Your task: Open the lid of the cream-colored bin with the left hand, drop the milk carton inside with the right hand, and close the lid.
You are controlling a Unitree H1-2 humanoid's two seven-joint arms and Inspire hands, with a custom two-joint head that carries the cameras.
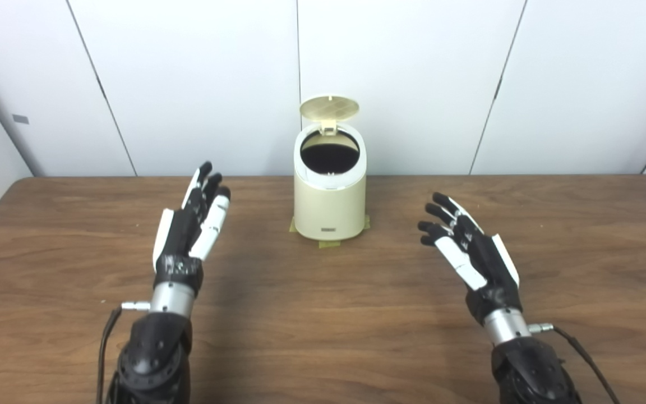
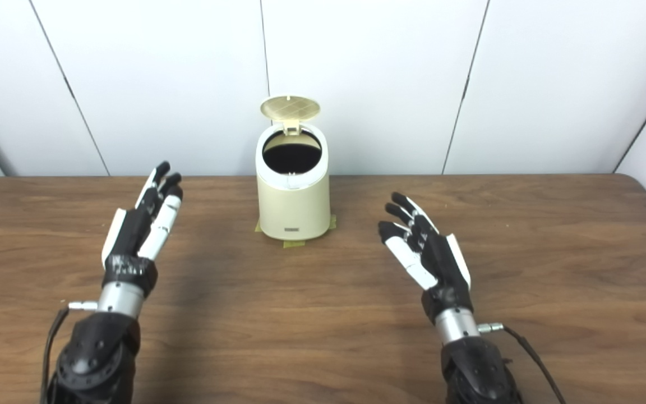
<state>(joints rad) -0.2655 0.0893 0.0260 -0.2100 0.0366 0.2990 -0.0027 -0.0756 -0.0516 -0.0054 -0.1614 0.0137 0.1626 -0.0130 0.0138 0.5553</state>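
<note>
The cream-colored bin (image 1: 330, 207) stands at the middle back of the wooden table (image 1: 323, 314). Its round lid (image 1: 329, 109) is flipped up on the rear hinge, and the dark inside shows through the mouth. No milk carton shows in either view. My left hand (image 1: 191, 224) hovers to the left of the bin, fingers stretched out and apart, holding nothing. My right hand (image 1: 469, 247) hovers to the right of the bin, open too, palm turned inward and empty. Neither hand touches the bin.
Strips of yellowish tape (image 1: 328, 243) stick out from under the bin's base. White wall panels (image 1: 199, 84) rise just behind the table's far edge. Thin cables (image 1: 581, 350) trail from both wrists.
</note>
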